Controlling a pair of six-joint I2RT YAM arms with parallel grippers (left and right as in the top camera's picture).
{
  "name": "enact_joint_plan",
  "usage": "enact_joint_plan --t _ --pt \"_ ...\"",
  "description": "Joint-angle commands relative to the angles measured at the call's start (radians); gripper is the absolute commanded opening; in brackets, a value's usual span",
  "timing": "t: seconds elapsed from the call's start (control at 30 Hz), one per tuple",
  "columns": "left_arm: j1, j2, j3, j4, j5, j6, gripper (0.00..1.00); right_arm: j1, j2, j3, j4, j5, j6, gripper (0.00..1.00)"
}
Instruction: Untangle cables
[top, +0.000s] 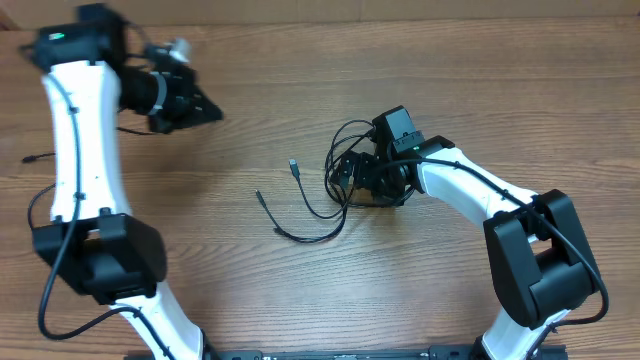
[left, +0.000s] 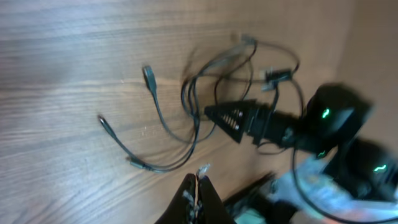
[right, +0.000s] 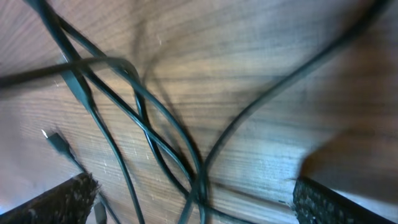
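Over on the pale wood-grain table (top: 450, 90), the cables (top: 335, 190) lie in a loose knot right of centre. They are thin, glossy black cords, looping over one another, with two free tails trailing out to the left. One tail ends in a small boxy plug (top: 293, 166). The other finishes in a slim, straight tip (top: 259, 196).

The right gripper (right: 199, 202) sits low over the knot and its jaws stand wide apart. In the right wrist view its dark fingers (right: 68, 199) show a rough, grainy pad surface in the bottom corners, with the cords crossing in the gap between them. None of them is pinched. The cords look smooth and round here, several crossing at one point just above the bottom edge, and a flat little connector (right: 57, 144) lies on the boards off to the left.

The left gripper (top: 212, 112) hangs over bare wood at the upper left, well apart from the tangle. Its black fingers (left: 198, 196) are pressed together into a narrow wedge. A tiny pale fleck shows at the tip, too blurred to identify.

Both arms wear smooth white shells with matte black joints, and small green lights glow on the right arm (left: 324, 114).
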Motion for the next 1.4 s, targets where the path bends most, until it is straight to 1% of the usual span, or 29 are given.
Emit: enact_joint_plan --t 0.0,0.07,0.13,0.3,0.43,0.5,0.57,0.7,0.8,0.87,1.0,1.17,1.27,1.37 --pt "-0.126 0.005 0.0 -0.016 -0.128 0.034 0.04 -0.017 -0.016 0.074 -0.09 -0.064 -0.078 1.0" --pt "-0.191 0.005 0.0 -0.012 -0.173 0.027 0.04 -0.029 -0.043 0.145 -0.214 -0.064 -0.164 0.99" --pt "-0.265 0.005 0.0 0.003 -0.245 -0.009 0.04 -0.042 -0.077 0.225 -0.332 -0.048 -0.19 0.94" --pt "-0.396 0.005 -0.002 0.047 -0.397 -0.127 0.04 -0.078 -0.134 0.304 -0.475 0.086 -0.171 0.93" --pt "-0.487 0.011 -0.005 0.054 -0.497 -0.187 0.05 -0.159 -0.139 0.299 -0.554 0.177 -0.124 0.98" --pt "-0.523 0.013 -0.015 0.072 -0.522 -0.217 0.07 -0.208 -0.139 0.284 -0.562 0.18 -0.124 1.0" --pt "-0.557 0.013 -0.043 0.106 -0.531 -0.24 0.11 -0.258 -0.138 0.268 -0.56 0.185 -0.124 1.0" --pt "-0.603 0.013 -0.114 0.178 -0.53 -0.264 0.15 -0.352 -0.13 0.243 -0.562 0.198 -0.125 1.0" --pt "-0.627 0.013 -0.172 0.225 -0.53 -0.269 0.18 -0.394 -0.13 0.216 -0.578 0.204 -0.149 1.0" --pt "-0.639 0.013 -0.211 0.258 -0.528 -0.269 0.21 -0.409 -0.13 0.196 -0.58 0.246 -0.158 1.0" --pt "-0.657 0.013 -0.282 0.32 -0.494 -0.269 0.33 -0.432 -0.13 0.153 -0.557 0.327 -0.154 1.0" --pt "-0.67 0.013 -0.338 0.364 -0.492 -0.269 0.34 -0.477 -0.129 0.094 -0.508 0.373 -0.141 1.0" --pt "-0.682 0.013 -0.372 0.389 -0.492 -0.269 0.37 -0.521 -0.129 0.065 -0.489 0.409 -0.116 1.0" --pt "-0.7 0.013 -0.413 0.427 -0.492 -0.269 0.38 -0.574 -0.129 0.035 -0.462 0.428 -0.117 1.0"
